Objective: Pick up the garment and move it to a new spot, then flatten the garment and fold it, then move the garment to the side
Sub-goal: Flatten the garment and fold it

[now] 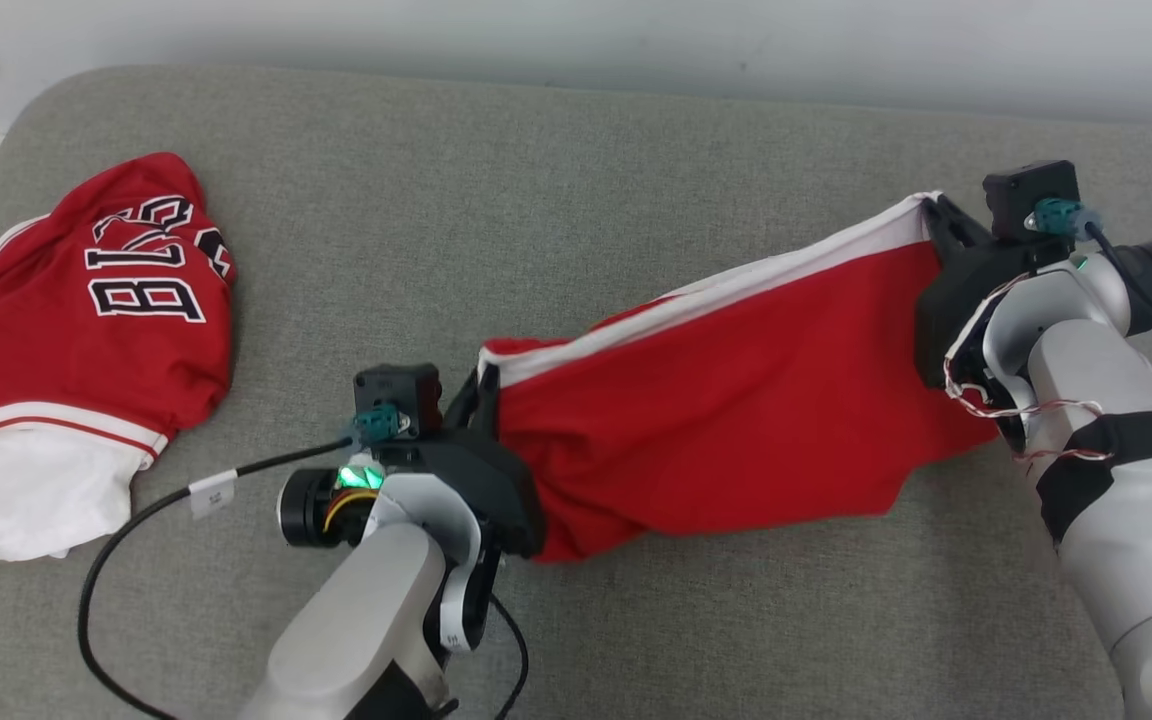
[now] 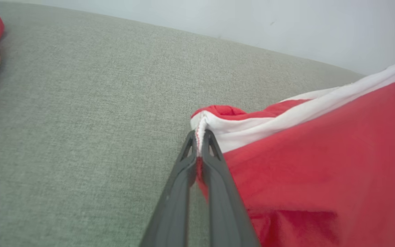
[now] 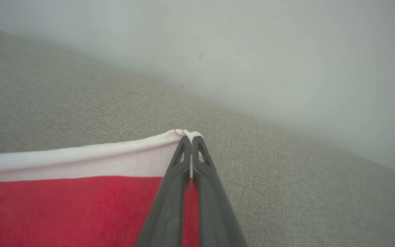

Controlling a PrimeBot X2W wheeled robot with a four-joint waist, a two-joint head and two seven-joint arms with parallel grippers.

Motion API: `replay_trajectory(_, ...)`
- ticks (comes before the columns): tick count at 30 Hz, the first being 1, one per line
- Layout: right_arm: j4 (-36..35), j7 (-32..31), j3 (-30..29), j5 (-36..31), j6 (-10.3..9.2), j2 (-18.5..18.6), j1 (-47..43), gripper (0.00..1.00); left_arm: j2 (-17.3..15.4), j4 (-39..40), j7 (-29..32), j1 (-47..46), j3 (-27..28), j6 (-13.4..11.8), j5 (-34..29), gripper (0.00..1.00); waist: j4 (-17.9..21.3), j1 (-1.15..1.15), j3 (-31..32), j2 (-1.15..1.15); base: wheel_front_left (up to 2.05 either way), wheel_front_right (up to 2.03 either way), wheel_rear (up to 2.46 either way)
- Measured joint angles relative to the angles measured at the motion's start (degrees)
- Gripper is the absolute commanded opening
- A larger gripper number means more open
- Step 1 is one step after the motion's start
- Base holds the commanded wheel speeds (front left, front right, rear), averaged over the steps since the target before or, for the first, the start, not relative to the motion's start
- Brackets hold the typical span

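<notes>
A: How does the left gripper stand?
B: Its two dark fingers are pinched together on one corner of the red garment, right at the end of the white band; a little red cloth is bunched up just beyond the tips.
A: And the right gripper?
B: It is clamped on the other corner of the same band, farther back toward the pale wall; the band runs stretched between the two grippers, slanting across the middle and right of the grey cushion; the red cloth spreads below the band, its lower edge resting on the cushion.
A: What lies farther out?
B: Well apart, at the cushion's left end, there is a second red jersey with black letters edged in white, crumpled; a white cloth lies against its near side; a black cable loops from the left wrist over the cushion.
</notes>
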State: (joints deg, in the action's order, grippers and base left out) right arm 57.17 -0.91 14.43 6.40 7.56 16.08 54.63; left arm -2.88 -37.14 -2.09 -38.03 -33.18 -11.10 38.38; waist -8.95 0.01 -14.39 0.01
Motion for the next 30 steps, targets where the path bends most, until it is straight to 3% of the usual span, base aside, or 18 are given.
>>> replay_trajectory(1, 0.89, 0.58, -0.74, -0.42, 0.0, -0.13, 0.54, 0.0, -0.02, -0.31, -0.48, -0.78, -0.46, 0.04, 0.1, 0.29, -0.08, 0.0, -0.17, 0.0, 0.0, 0.0, 0.0)
replay_trajectory(2, 1.49, 1.64, -1.65, -0.64, 0.0, -0.3, 1.01, 0.0, 0.0, -0.63, -0.93, -1.54, -0.88, 0.08, 0.36, 0.49, -0.16, 0.0, -0.34, 0.0, 0.0, 0.0, 0.0)
replay_trajectory(3, 2.09, 2.83, -2.48, -1.43, 0.0, -0.37, 1.52, 0.0, 0.02, -0.99, -1.45, -2.2, -1.14, 0.08, 0.78, 1.0, -0.26, 0.0, -0.47, 0.0, 0.0, 0.0, 0.0)
replay_trajectory(4, 2.83, 3.78, -3.59, -2.09, 0.0, -0.45, 2.01, 1.0, 0.02, -1.32, -2.19, -2.7, -1.43, 0.09, 1.1, 1.0, -0.39, 0.0, -0.59, 0.0, 0.0, 0.0, 0.0)
replay_trajectory(11, 6.53, 7.71, -6.46, -3.47, 0.0, -3.34, 3.16, 1.0, -0.02, -3.87, -7.77, -4.07, -2.65, 1.57, 1.36, 1.0, -1.15, 0.0, -0.42, 0.0, 0.0, 0.0, 0.0)
replay_trajectory(15, 9.18, 6.27, -6.03, -2.26, 0.0, -4.61, 3.18, 1.0, -2.46, -2.45, -11.81, -1.16, -3.74, 3.16, -1.24, 1.0, -1.34, -0.01, 1.16, 0.0, 0.0, 0.0, 0.0)
replay_trajectory(19, 12.36, 0.16, -4.53, 0.13, 0.0, -4.77, 2.39, 1.0, -6.3, 3.39, -12.76, 6.53, -3.34, 4.03, -3.87, 1.0, -1.55, -0.01, 3.52, 0.0, 0.0, 0.0, 0.0)
replay_trajectory(24, 14.06, -6.12, -4.31, 3.49, 0.0, -4.22, 0.19, 1.0, -10.39, 17.59, -12.92, 18.17, 0.88, 3.21, -8.53, 1.0, -1.84, -0.02, 6.93, -0.01, 0.0, 0.0, 0.0)
replay_trajectory(30, 15.7, -9.1, -9.1, 4.55, -0.01, 1.24, -2.38, 1.0, -14.08, 29.75, -12.94, 30.95, 4.68, 4.14, -13.68, 1.0, -3.12, -0.02, 9.67, -0.02, 0.0, 0.0, 0.0)
